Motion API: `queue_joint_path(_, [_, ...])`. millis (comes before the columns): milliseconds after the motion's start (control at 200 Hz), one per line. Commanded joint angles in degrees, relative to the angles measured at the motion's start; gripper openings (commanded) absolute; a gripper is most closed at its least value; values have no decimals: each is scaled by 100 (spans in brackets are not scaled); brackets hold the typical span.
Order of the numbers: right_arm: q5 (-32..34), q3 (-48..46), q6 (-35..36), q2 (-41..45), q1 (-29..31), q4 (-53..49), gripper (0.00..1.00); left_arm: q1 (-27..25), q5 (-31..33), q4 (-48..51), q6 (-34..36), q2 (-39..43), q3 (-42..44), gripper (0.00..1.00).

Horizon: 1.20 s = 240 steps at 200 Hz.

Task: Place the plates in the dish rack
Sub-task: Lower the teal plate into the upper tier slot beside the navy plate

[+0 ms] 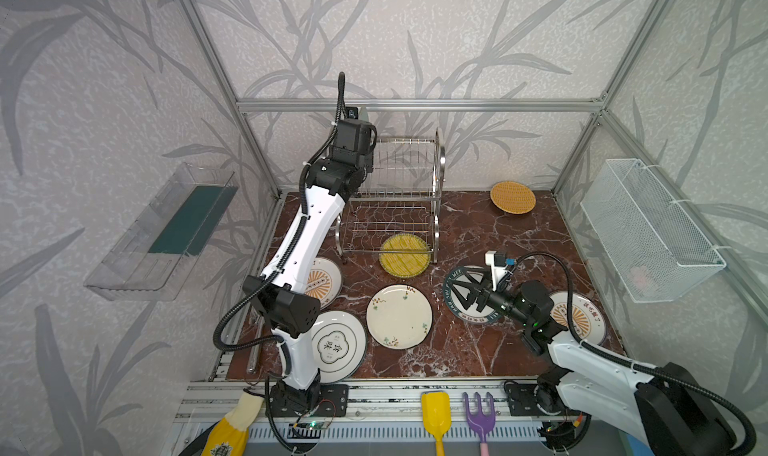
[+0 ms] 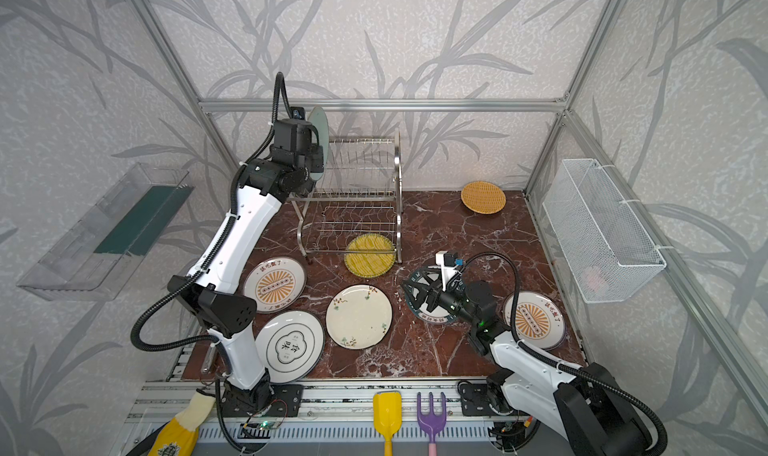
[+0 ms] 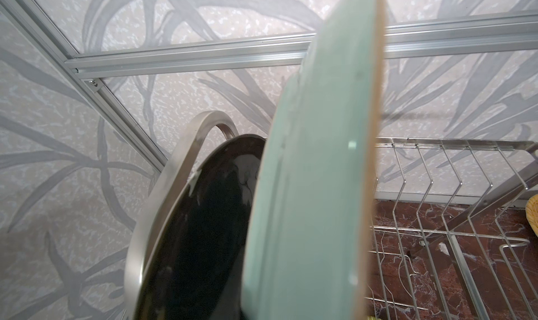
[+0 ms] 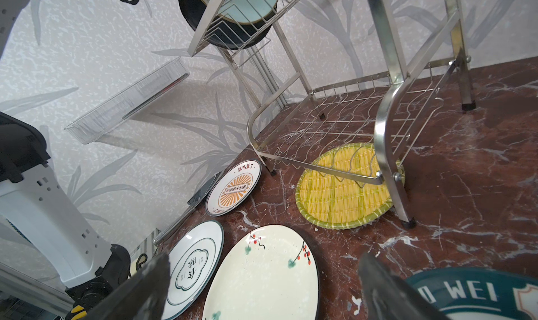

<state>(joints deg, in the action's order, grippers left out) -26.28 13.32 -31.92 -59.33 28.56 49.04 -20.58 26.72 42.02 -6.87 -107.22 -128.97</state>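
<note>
The left gripper [image 2: 314, 159] clamped the pale teal plate [image 3: 314, 158] upright in the upper tier of the dish rack [image 1: 399, 171], beside the black plate [image 3: 203, 231]; the right gripper [image 1: 459, 295], jaws wide and empty, hovered over a teal-rimmed plate [image 4: 465, 295] lettered "WEI".

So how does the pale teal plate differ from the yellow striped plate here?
The pale teal plate stands on edge; the yellow striped plate lies flat. The pale teal plate is in the upper tier of the dish rack, beside the black plate; the yellow striped plate is on the table, partly under the lower tier. The teal one is plain, the yellow one woven-looking with a green rim. Both are round.
</note>
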Motion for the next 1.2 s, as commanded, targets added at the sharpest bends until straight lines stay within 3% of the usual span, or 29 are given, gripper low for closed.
queue_joint_path(0, [-79,165,-16,-26,37,187,99,-3,477,-644,-26,377,-384,0])
queue_joint_path(145, [-87,180,-7,-26,52,160,99,1,797,-608,12,462,-266,0])
queue_joint_path(725, [-102,245,28,-123,88,93,99,1,223,-433,-84,457,-24,0])
queue_joint_path(1195, [-133,259,28,-140,105,95,99,0,277,-370,-92,305,-17,0])
